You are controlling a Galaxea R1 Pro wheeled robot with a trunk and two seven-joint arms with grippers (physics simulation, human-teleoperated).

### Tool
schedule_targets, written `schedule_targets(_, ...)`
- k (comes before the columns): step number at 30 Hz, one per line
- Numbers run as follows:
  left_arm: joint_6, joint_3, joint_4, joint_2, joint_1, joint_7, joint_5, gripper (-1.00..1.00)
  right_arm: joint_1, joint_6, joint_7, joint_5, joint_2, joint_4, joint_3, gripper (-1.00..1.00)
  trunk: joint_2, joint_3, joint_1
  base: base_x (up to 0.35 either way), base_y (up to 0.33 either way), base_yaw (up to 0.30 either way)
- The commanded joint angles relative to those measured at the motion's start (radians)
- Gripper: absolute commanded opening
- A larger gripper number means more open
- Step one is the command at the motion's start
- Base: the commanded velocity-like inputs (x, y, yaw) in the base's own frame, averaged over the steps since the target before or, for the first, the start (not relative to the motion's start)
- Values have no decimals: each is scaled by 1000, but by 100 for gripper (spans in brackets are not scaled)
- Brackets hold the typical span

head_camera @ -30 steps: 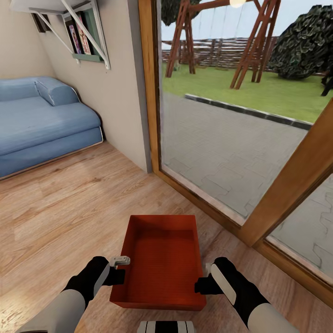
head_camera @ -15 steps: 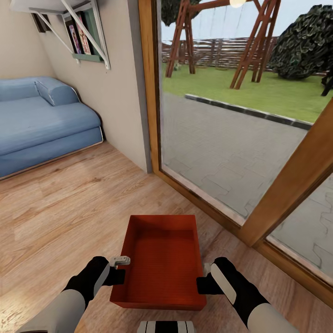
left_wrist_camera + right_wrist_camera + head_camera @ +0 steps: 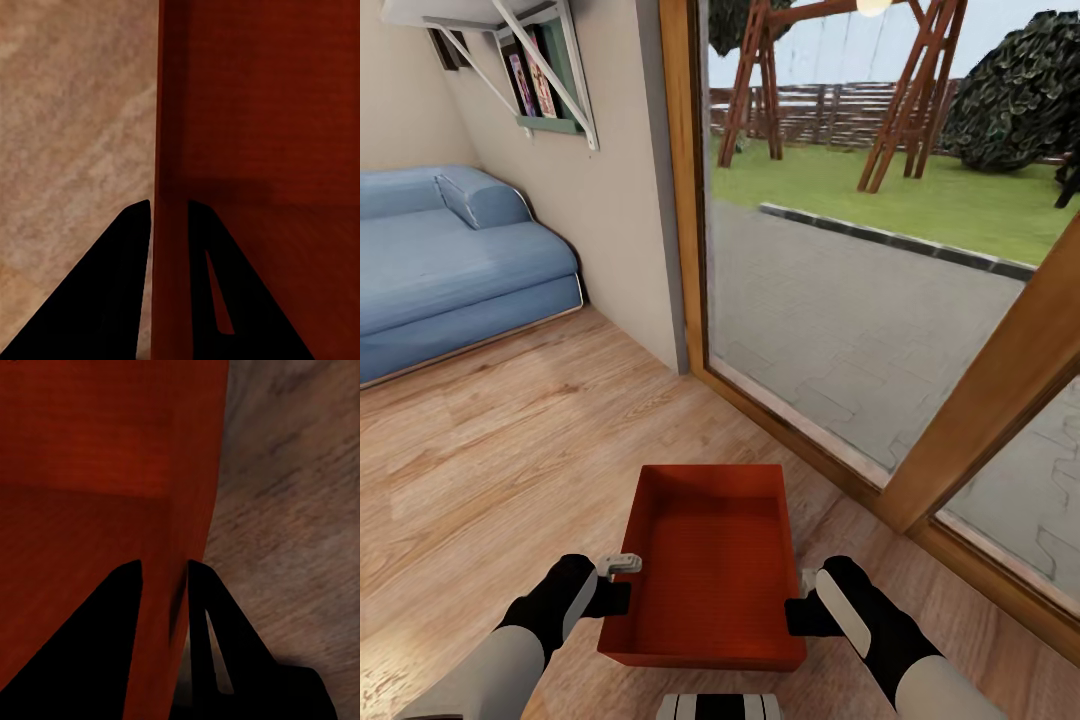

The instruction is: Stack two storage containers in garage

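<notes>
Between my two arms, low in the head view, sits one storage container: red-orange, lidless, empty, on the light wood-plank flooring of the living room, just inside the wood-framed glass door.

Left claw is pinching the container's left long wall near the end closest to me; in the left wrist view the wall runs straight up between the two dark fingers, one outside, one inside. Right claw pinches the right long wall same way; right wrist view has that wall clamped between its fingers.

Handling, my guess: thin smooth walls, so prob light but a bit slick and flexy. Gripping both long walls opposite each other looks right, keeps it level. Both grips sit toward my end though, so the far end could dip on the lift. Would go slow and keep both claws at equal height.

Vs the earlier frames: almost nothing differs. Container, door, blue sofa well off to the container's far left, all in the same spots. Right claw has crept a touch along its wall since a sec ago; no change from the half-sec frame. No lift visible yet.
</notes>
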Motion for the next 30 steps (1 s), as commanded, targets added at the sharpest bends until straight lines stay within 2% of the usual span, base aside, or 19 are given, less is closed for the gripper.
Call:
schedule_targets(1, 6, 5, -2, 0, 0, -1, -6, -100, -1, 10, -15, 38, -2, -1, 5, -100, 0, -1, 0, 0, 0, 0)
schedule_targets(30, 6, 2, -1, 0, 1, 5, -13, -100, -1, 10, -11, 37, -7, 2, 5, -100, 0, -1, 0, 0, 0, 0)
